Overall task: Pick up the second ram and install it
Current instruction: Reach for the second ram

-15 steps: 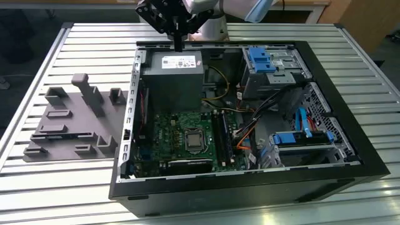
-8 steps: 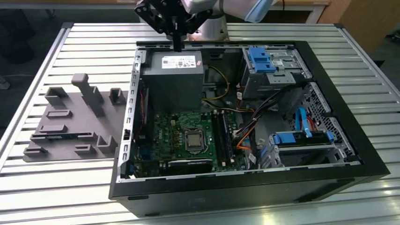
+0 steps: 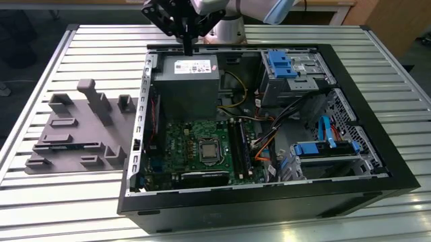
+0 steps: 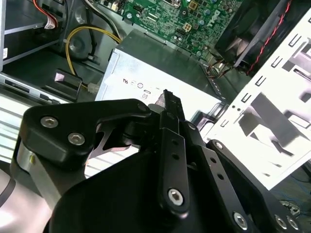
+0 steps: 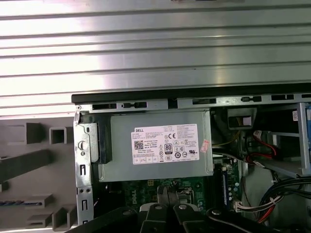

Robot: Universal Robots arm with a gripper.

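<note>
My gripper (image 3: 187, 50) hangs over the back edge of the open computer case (image 3: 377, 151), just above the grey power supply (image 3: 185, 88). Its two black fingers point down and stand pressed together in both wrist views, gripper (image 4: 167, 95) and gripper (image 5: 165, 191), with nothing visible between them. The green motherboard (image 3: 202, 146) lies lower in the case, its long black slots (image 3: 240, 146) beside the processor socket. On the grey fixture (image 5: 29, 160), a thin dark strip (image 5: 19, 202) lies in one slot. I cannot tell whether it is the second ram.
The case stands on a slatted metal table (image 3: 67, 201). The grey fixture (image 3: 74, 131) with upright blocks sits at the exterior view's left. Blue drive brackets (image 3: 279, 63), a drive cage (image 3: 323, 151) and loose cables (image 3: 266, 141) crowd the case's other side.
</note>
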